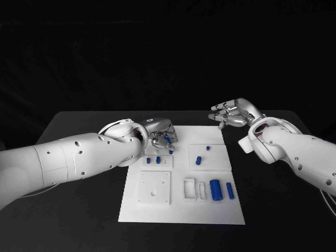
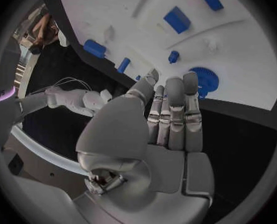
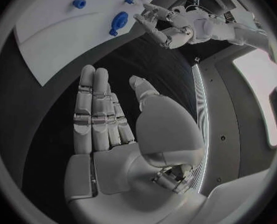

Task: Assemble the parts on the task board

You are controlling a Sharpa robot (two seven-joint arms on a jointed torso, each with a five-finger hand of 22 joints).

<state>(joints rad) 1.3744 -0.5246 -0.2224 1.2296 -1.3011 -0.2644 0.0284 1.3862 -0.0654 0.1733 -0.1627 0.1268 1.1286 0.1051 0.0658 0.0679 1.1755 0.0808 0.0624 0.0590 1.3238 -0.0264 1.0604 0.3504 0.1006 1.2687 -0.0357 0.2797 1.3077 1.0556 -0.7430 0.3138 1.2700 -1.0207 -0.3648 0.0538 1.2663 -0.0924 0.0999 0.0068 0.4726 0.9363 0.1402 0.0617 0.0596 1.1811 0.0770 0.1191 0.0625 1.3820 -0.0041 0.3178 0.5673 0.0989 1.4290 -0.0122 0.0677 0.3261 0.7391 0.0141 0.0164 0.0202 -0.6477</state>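
Note:
The white task board (image 1: 179,210) lies in the middle of the black table. My left hand (image 1: 160,133) hovers over its far left corner with its fingers (image 2: 174,109) stretched out side by side and nothing in them. Just past those fingertips a blue gear (image 2: 203,79) sits on the board; whether they touch it I cannot tell. My right hand (image 1: 233,114) is raised beyond the board's far right corner, its palm (image 3: 113,149) flat, fingers together and holding nothing. Two blue cylinders (image 1: 215,190) (image 1: 230,190) lie at the board's near right.
Small blue pieces (image 1: 154,160) (image 1: 199,159) (image 1: 208,148) lie mid-board. A white square plate (image 1: 154,187) and a white bracket (image 1: 190,189) rest on the near half. Bare black table (image 1: 289,210) stretches on both sides of the board.

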